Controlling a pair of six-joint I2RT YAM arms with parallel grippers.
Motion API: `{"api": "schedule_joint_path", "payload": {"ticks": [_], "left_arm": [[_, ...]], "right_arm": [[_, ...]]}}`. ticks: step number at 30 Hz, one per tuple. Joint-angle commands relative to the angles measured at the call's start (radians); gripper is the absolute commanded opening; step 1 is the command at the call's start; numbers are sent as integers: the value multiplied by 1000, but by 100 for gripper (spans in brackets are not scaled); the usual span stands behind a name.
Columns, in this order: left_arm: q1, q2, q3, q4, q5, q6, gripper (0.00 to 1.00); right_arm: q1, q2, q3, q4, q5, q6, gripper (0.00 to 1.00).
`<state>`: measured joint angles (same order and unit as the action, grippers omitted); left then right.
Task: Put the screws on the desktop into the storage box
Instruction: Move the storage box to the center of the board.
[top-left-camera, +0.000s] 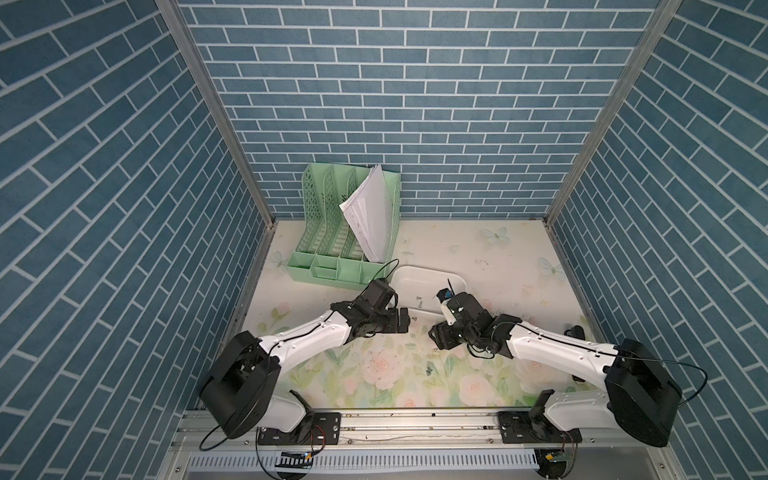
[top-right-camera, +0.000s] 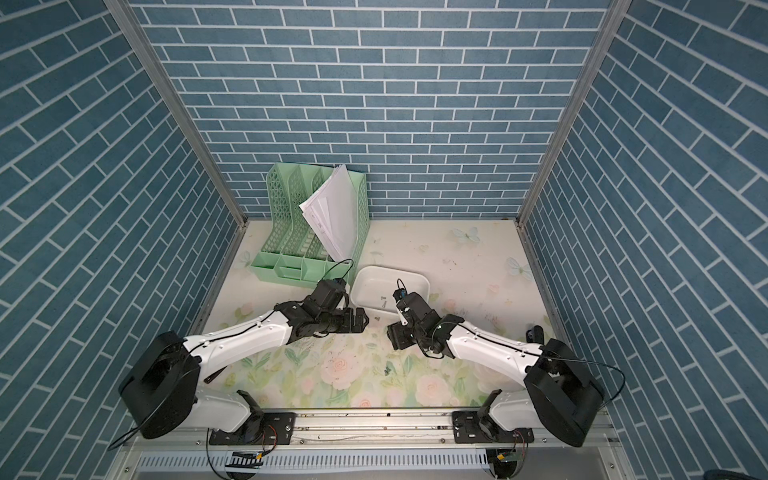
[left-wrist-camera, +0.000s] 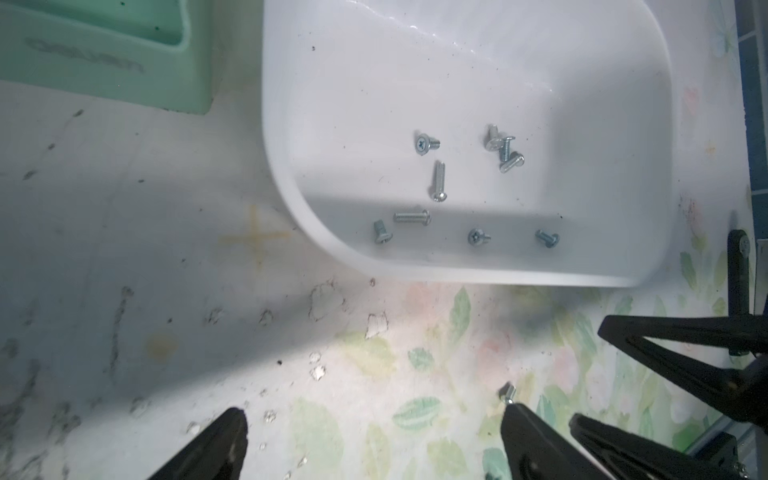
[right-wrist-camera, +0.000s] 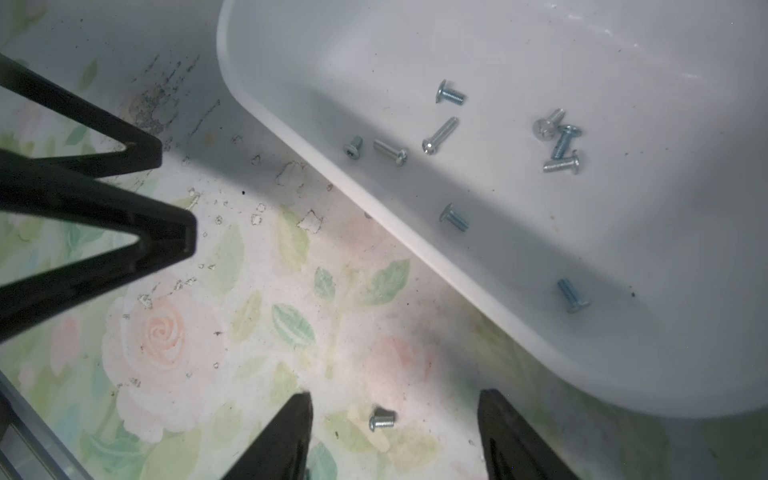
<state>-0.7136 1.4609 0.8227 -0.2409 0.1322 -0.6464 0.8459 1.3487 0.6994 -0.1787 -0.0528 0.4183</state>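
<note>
The flat cream desk (top-left-camera: 478, 253), printed with pale pink roses, green leaves and blue butterflies, carries the shallow white plastic storage box (top-left-camera: 415, 280) with rounded corners. Every place below is taken from that box. A mint-green slotted plastic file rack (top-left-camera: 324, 232) stands near the box's far left corner and has no part in the job.

Both black two-fingered claws hang over the desk just outside the box's near long wall, facing each other. The left claw (left-wrist-camera: 374, 415) is spread wide and holds nothing. The right claw (right-wrist-camera: 395, 397) has its fingers parted and grips nothing either.

Most of the work looks done. Nine small silver-grey metal screws (left-wrist-camera: 438, 180) with round heads lie on the box floor. Three of them lie clustered against one another, and the others are scattered singly, several along the foot of the near wall.

One loose screw (right-wrist-camera: 381, 417) of the same kind lies on the desk outside the box, near that wall but clear of it. It sits framed between the right claw's fingers, untouched by them. By my reckoning it is the piece left to move. A speck or two farther out from the box is too small to call screw or scuff, so I can't say it is the last.
</note>
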Motion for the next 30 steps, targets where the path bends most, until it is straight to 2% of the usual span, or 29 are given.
{"api": "schedule_joint_path", "payload": {"ticks": [1,14,21,30], "left_arm": [[0,59,42,32,-12,27,100],[0,267,245,8,-40,62,100],[12,347,331,8,-55,70,100],[57,391,388,14,-55,81,100]], "right_arm": [[-37,32,-13,76,-63,-26,68],[-162,116,36,131,-109,-89,68],[-176,139,67,132,-105,-101,68],[-176,81,48,93,-75,-101,68]]}}
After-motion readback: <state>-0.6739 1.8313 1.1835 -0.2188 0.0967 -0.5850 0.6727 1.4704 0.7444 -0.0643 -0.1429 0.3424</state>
